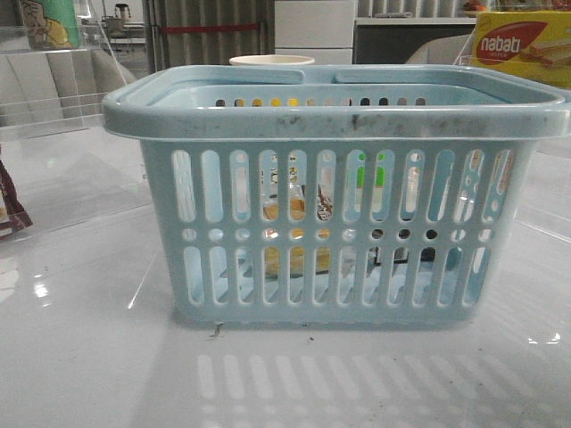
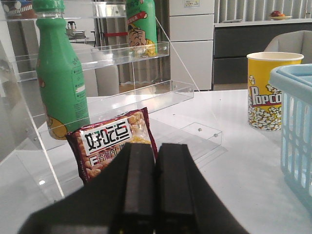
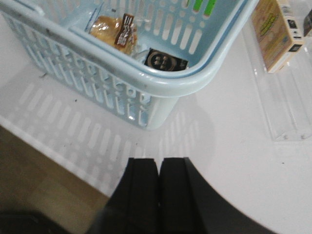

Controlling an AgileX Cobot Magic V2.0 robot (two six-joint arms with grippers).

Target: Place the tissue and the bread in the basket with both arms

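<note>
The pale blue basket (image 1: pixel 335 116) stands in the middle of the table; its corner shows in the left wrist view (image 2: pixel 297 141) and its near side in the right wrist view (image 3: pixel 161 80). The bread (image 3: pixel 113 32) in its clear wrapper lies inside on the basket floor, seen through the slots in the front view (image 1: pixel 294 209). The small dark tissue pack (image 3: pixel 166 60) lies beside it inside the basket. My left gripper (image 2: pixel 156 148) is shut and empty, left of the basket. My right gripper (image 3: pixel 159 163) is shut and empty, above the table outside the basket. Neither gripper shows in the front view.
A clear acrylic shelf (image 2: pixel 122 53) holds a green bottle (image 2: pixel 61 78); a red snack bag (image 2: pixel 109 141) leans at its foot. A yellow popcorn cup (image 2: pixel 268 90) stands behind the basket. A nabati box (image 1: pixel 522 45) sits at back right. The table edge (image 3: pixel 53 161) is near my right gripper.
</note>
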